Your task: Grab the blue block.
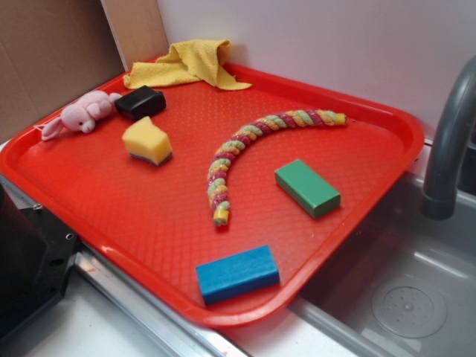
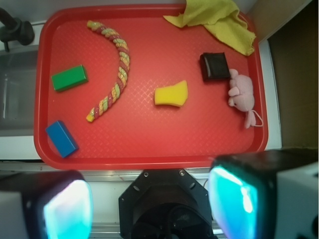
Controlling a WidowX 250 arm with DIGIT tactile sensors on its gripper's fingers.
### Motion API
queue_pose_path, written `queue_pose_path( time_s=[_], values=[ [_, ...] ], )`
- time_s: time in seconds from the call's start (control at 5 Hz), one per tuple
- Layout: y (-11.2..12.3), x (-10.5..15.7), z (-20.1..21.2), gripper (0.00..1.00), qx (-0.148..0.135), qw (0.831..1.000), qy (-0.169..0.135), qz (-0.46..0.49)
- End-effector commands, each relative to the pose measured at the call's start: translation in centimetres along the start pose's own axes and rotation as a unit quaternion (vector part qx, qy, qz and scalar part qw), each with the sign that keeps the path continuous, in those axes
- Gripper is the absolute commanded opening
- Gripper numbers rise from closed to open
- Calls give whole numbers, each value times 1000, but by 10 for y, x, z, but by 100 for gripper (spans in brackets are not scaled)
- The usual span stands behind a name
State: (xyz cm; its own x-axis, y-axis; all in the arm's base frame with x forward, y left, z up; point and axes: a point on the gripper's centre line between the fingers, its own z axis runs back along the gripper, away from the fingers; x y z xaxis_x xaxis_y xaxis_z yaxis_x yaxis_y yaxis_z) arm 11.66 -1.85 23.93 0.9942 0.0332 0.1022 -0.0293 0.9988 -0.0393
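The blue block [image 1: 237, 274] lies flat near the front edge of the red tray [image 1: 134, 223]. In the wrist view the blue block [image 2: 62, 138] is at the tray's lower left corner. My gripper [image 2: 155, 204] hangs high over the robot base, off the tray's near side, far from the block. Its two fingers [image 2: 67, 211] stand wide apart with nothing between them. The gripper does not show in the exterior view.
On the tray lie a green block [image 1: 307, 187], a striped rope [image 1: 245, 149], a yellow sponge wedge [image 1: 147, 140], a black block [image 1: 140, 102], a pink plush [image 1: 82, 113] and a yellow cloth [image 1: 190, 63]. A sink and faucet [image 1: 446, 141] are on the right.
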Motion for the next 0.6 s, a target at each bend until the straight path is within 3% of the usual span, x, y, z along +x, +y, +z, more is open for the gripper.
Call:
queue_pose_path(
  time_s=[0.0,0.2,0.4],
  values=[
    [-72,-15,-95,100,22,986,29,-161],
    [-98,-40,-124,100,-24,967,46,-250],
    [-98,-40,-124,100,-24,967,46,-250]
  ],
)
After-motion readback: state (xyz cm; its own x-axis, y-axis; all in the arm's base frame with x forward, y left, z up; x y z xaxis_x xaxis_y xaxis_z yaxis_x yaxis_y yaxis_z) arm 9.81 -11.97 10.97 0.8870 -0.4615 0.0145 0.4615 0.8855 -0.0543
